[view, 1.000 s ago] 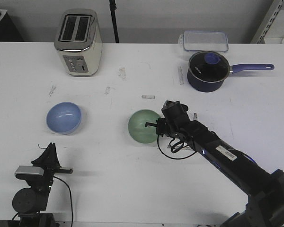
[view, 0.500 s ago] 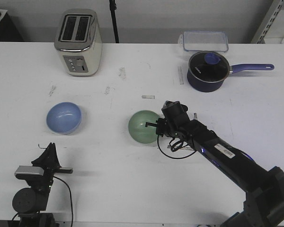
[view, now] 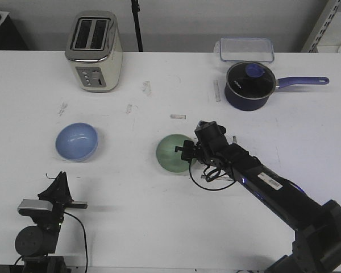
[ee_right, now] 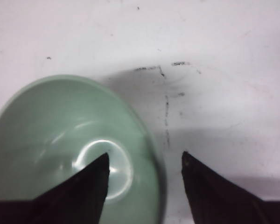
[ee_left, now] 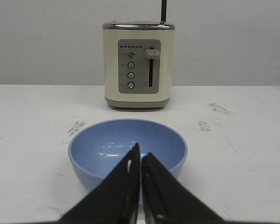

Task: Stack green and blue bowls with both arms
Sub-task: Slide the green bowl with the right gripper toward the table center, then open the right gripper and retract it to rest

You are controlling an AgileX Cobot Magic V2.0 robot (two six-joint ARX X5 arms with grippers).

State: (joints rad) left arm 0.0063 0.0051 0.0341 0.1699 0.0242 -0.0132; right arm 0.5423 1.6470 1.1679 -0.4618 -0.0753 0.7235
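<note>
The right claw (view: pixel 185 152) stands wide, its two fingers set either side of the near rim of the green bowl (view: pixel 173 153): in the right wrist view one finger (ee_right: pixel 86 184) hangs over the inside and the other (ee_right: pixel 200 182) over the bare desk (view: pixel 159 216) outside the wall. The step in hand looks like letting go of that rim. To do it well, the claw should sink until the wall sits deep between the fingers, then close squarely, since a shallow pinch on a smooth curved wall may slip or tip the bowl.

The green bowl sits near the middle of the desk. The blue bowl (view: pixel 77 141) sits well apart to its left, in front of the toaster (view: pixel 94 50). The left claw (ee_left: pixel 140 161) is narrowed to a thin slit, holds nothing, and points at the blue bowl.

Both bowls are empty. The saucepan (view: pixel 249 85) at the back has its lid on, so its contents are hidden. The clear box (view: pixel 246 49) behind it is lidded too, and I cannot tell what is inside.
</note>
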